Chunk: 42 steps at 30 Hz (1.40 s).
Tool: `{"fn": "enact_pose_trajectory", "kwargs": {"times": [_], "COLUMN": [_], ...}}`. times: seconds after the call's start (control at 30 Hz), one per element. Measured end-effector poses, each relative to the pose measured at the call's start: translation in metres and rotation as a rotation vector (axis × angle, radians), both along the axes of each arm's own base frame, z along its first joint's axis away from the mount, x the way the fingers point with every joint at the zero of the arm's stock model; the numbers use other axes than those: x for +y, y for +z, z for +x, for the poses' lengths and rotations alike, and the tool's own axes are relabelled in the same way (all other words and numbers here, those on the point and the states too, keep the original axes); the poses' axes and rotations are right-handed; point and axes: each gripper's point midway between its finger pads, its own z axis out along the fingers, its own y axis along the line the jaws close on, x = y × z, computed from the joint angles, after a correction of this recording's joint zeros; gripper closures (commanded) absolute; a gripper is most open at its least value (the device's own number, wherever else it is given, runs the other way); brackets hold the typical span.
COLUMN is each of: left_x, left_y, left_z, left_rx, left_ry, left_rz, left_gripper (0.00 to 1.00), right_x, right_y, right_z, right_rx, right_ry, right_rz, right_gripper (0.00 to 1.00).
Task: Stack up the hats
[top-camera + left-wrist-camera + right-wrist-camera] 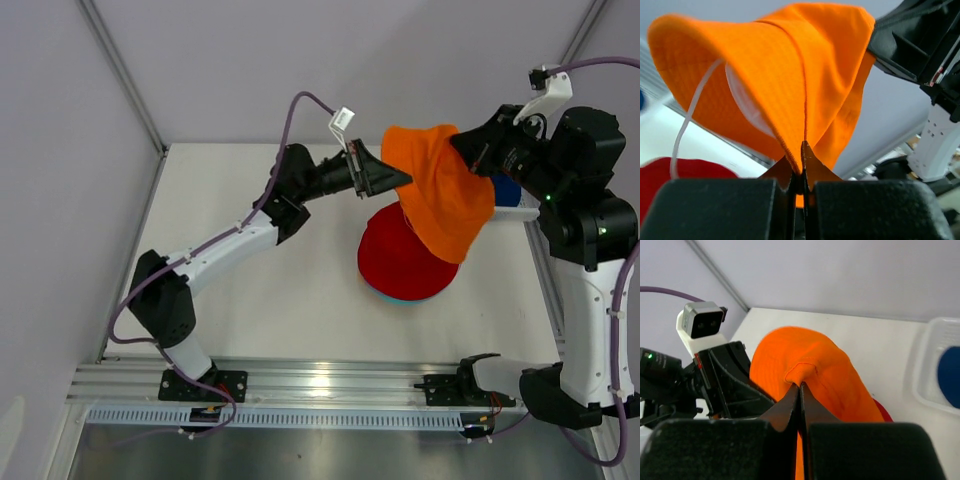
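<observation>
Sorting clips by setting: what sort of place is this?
Probably a robot lab work cell, not a home or shop: the left arm and right arm are bolted to an aluminium rail at a white table, boxed in by plain grey panel walls.

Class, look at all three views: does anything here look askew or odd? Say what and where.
The orange hat hangs crumpled and tilted in the air over the red hat, pinched at opposite edges by the shut jaws of both arms. A white cord dangles from inside it.
</observation>
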Motion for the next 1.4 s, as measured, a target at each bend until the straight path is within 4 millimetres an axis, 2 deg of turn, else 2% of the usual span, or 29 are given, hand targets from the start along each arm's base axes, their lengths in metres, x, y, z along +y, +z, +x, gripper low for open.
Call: {"fn": "enact_pose_trajectory", "kwargs": {"times": [0.13,0.2,0.3,0.37,0.43,0.63,0.7,0.8,0.9,1.03,1.17,1.4], "left_x": [-0.031,-0.044,-0.050,-0.048,-0.042,-0.006,0.006,0.022,0.038,0.057,0.068,0.078], "left_y": [-0.012,-0.020,-0.033,-0.040,-0.052,-0.107,-0.118,-0.127,-0.127,-0.113,-0.105,-0.130], "left_z": [-0.025,-0.032,-0.032,-0.028,-0.023,-0.009,-0.006,-0.006,-0.007,-0.009,-0.015,-0.011], "left_rx": [0.057,0.085,0.120,0.144,0.172,0.302,0.332,0.355,0.357,0.316,0.294,0.344], "left_ry": [-0.100,-0.132,-0.138,-0.126,-0.107,-0.022,0.003,0.022,0.037,0.054,0.048,0.083], "left_rz": [0.014,0.027,0.059,0.081,0.104,0.229,0.259,0.272,0.270,0.254,0.243,0.275], "left_gripper": [0.99,0.99,0.99,0.99,0.99,0.99,0.99,0.99,0.99,0.99,0.99,0.99], "right_x": [-0.020,-0.028,-0.034,-0.034,-0.033,-0.026,-0.023,-0.015,-0.002,0.012,0.022,0.036], "right_y": [-0.007,-0.011,-0.021,-0.033,-0.049,-0.118,-0.133,-0.138,-0.138,-0.131,-0.129,-0.139], "right_z": [-0.010,-0.016,-0.021,-0.019,-0.016,0.004,0.008,0.010,0.008,0.009,0.016,0.020], "right_rx": [0.028,0.039,0.059,0.083,0.116,0.264,0.297,0.309,0.310,0.298,0.294,0.346], "right_ry": [-0.092,-0.126,-0.147,-0.149,-0.147,-0.139,-0.134,-0.103,-0.047,0.014,0.057,0.114], "right_rz": [-0.045,-0.064,-0.088,-0.099,-0.107,-0.121,-0.116,-0.088,-0.057,-0.008,0.020,0.042], "right_gripper": [1.00,1.00,1.00,1.00,1.00,1.00,1.00,1.00,1.00,1.00,1.00,1.00]}}
